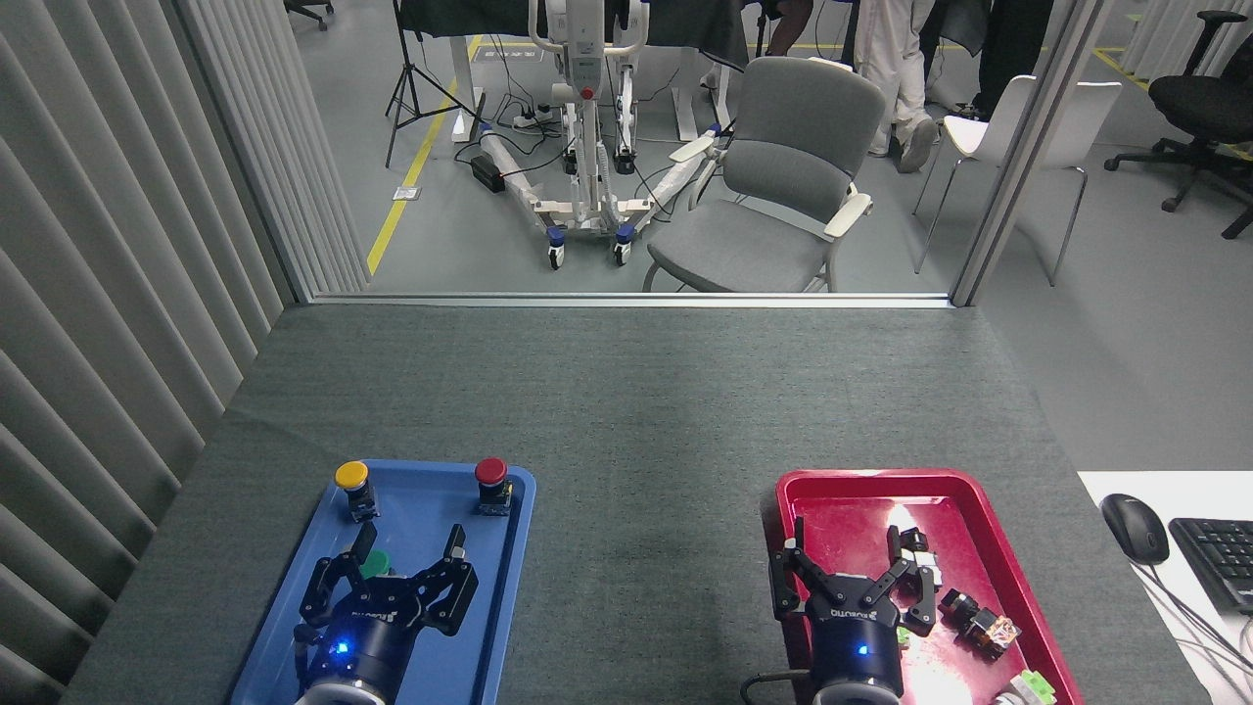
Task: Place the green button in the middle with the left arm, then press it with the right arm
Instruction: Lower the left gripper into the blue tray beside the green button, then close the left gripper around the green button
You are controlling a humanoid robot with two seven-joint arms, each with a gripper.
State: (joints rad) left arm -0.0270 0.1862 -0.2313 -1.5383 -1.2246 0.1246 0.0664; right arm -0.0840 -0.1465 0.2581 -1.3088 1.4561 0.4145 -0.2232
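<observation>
In the head view the green button [374,563] shows only as a patch of green cap, half hidden behind the knuckles of my left gripper [409,537], in the blue tray [509,558]. My left gripper hangs open over that tray, fingers spread, with the button close to its left finger [363,540]. Over the red tray [964,494] my right gripper [850,541] is also open, holding nothing. The middle [651,548], bare grey-green felt, lies between the two trays.
A yellow button [352,477] and a red button [490,474] stand at the blue tray's far end. Small parts [979,622] lie in the red tray. A mouse [1135,527] and keyboard [1219,558] sit at the right.
</observation>
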